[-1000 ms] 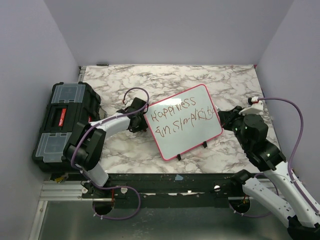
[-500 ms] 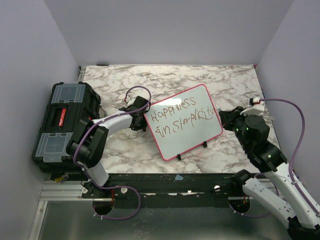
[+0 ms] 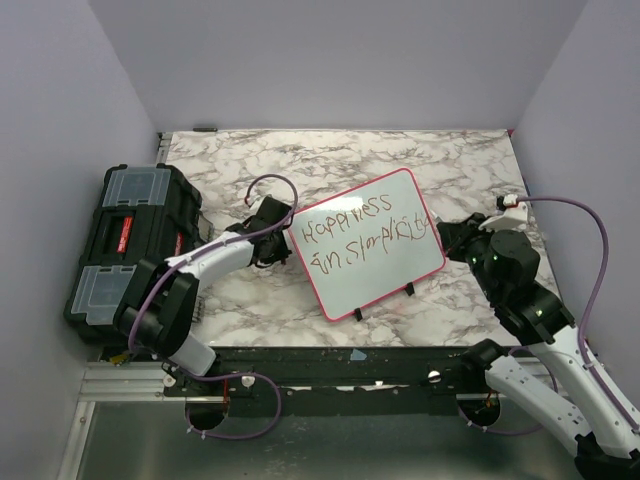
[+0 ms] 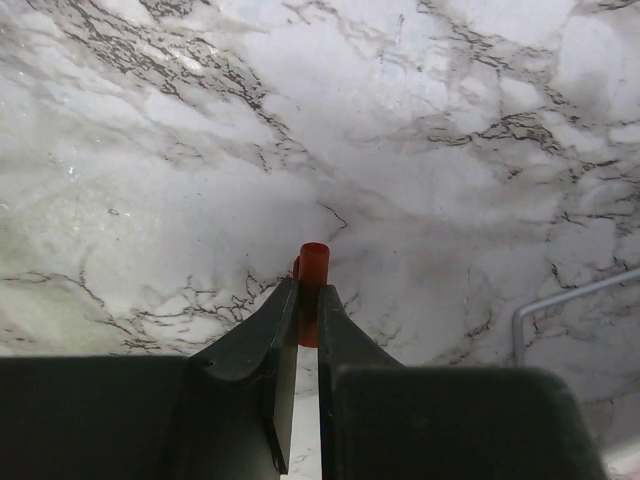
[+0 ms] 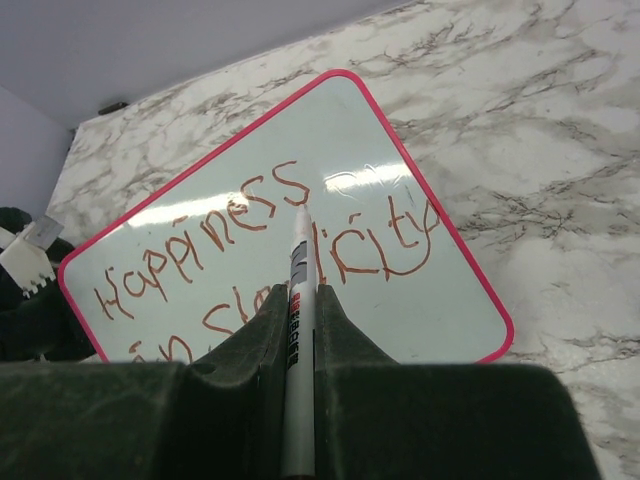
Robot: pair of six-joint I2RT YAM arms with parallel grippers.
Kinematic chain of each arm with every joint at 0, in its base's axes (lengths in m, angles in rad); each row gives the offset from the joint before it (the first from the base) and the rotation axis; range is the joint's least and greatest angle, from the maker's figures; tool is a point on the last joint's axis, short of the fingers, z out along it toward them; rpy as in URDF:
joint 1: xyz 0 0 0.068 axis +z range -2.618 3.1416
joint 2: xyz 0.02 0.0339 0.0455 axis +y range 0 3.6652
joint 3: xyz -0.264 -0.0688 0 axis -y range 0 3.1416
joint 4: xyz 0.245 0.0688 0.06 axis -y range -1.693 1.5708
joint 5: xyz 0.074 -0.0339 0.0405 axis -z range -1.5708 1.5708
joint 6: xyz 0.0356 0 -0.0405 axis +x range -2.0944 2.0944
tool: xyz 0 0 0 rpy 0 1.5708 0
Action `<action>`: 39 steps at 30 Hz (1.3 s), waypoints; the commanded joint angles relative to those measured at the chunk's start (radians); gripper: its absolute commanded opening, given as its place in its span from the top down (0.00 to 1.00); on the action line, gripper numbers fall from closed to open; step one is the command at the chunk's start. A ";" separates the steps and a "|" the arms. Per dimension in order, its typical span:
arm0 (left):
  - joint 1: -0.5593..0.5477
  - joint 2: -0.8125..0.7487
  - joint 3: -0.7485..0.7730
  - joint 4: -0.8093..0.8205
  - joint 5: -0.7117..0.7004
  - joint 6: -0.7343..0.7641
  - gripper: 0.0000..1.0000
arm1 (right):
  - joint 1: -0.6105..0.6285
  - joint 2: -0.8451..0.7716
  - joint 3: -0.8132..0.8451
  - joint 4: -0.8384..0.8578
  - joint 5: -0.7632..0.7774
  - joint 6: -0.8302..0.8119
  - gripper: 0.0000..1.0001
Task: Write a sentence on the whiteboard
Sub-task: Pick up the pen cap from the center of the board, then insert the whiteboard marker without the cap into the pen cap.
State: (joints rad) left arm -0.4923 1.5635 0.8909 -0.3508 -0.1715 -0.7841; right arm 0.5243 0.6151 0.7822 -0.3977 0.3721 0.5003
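The whiteboard (image 3: 400, 268), white with a pink-red frame, lies tilted on the marble table. The sentence (image 3: 362, 235) on it reads roughly "Happiness in Simplicity" in red-brown letters. My left gripper (image 3: 270, 238) sits just off the board's left edge. In the left wrist view it (image 4: 307, 295) is shut on a small red marker cap (image 4: 314, 262) above bare marble. My right gripper (image 3: 450, 238) hovers at the board's right edge, shut on a white marker (image 5: 298, 285). The marker's tip points at the whiteboard (image 5: 430, 300), near the sentence (image 5: 250, 215).
A black toolbox (image 3: 125, 245) with clear lid compartments stands at the table's left edge. The board's two small black feet (image 3: 408, 290) stick out along its near edge. Purple walls enclose the table on three sides.
The left jaws have closed onto the red cap, and the left arm's elbow has swung a little leftward. The right arm and the whiteboard have not moved.
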 commanded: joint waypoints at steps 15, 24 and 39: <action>-0.001 -0.465 -0.128 -0.014 -0.001 0.288 1.00 | 0.004 0.053 0.077 0.106 -0.318 -0.107 0.99; -0.003 -0.723 -0.153 0.030 0.084 0.369 1.00 | 0.004 0.100 0.074 0.188 -0.466 -0.097 0.99; -0.006 -0.863 -0.089 0.048 0.357 0.594 1.00 | 0.004 0.188 0.107 0.209 -0.873 -0.135 0.99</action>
State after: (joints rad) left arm -0.4931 0.7586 0.8131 -0.3397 0.0418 -0.2871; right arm 0.5243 0.7856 0.8631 -0.2039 -0.3443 0.3790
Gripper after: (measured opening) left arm 0.108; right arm 0.122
